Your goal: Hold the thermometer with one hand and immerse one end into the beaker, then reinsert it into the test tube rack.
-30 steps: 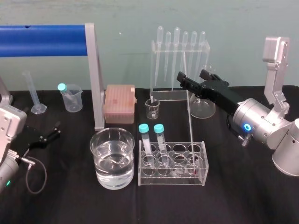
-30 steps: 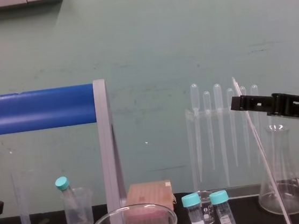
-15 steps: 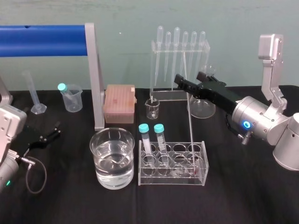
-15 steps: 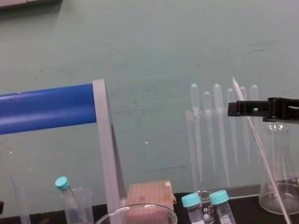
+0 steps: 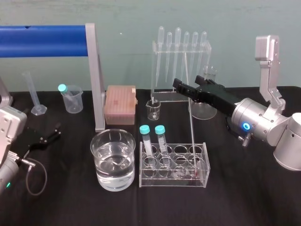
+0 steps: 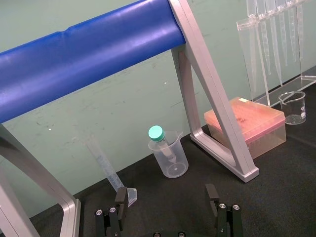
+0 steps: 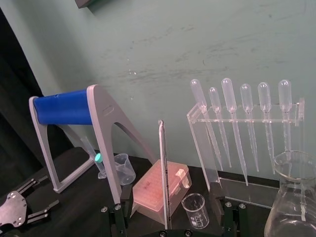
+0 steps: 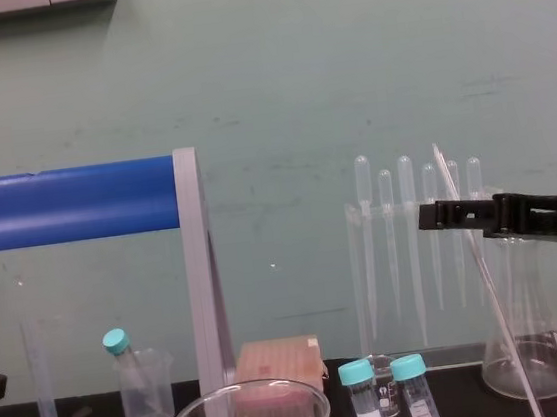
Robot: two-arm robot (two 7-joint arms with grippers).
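Note:
The thermometer stands tilted in the clear test tube rack, its red tip down in a right-hand hole. My right gripper reaches in from the right at the rod's upper part. In the right wrist view the thermometer rises between the open fingers without touching either. From the chest, the right gripper crosses the thermometer just below its top. The beaker, holding water, sits left of the rack. My left gripper rests open, low at the table's left.
Behind the rack stand a pipette stand, a conical flask and a small glass beaker. A pink tip box and a blue-barred grey frame sit left of them. Two capped tubes occupy the rack's left holes.
My right gripper has moved left and slightly down, so its open fingers now straddle the thermometer's upper part. The thermometer and the left arm have not moved.

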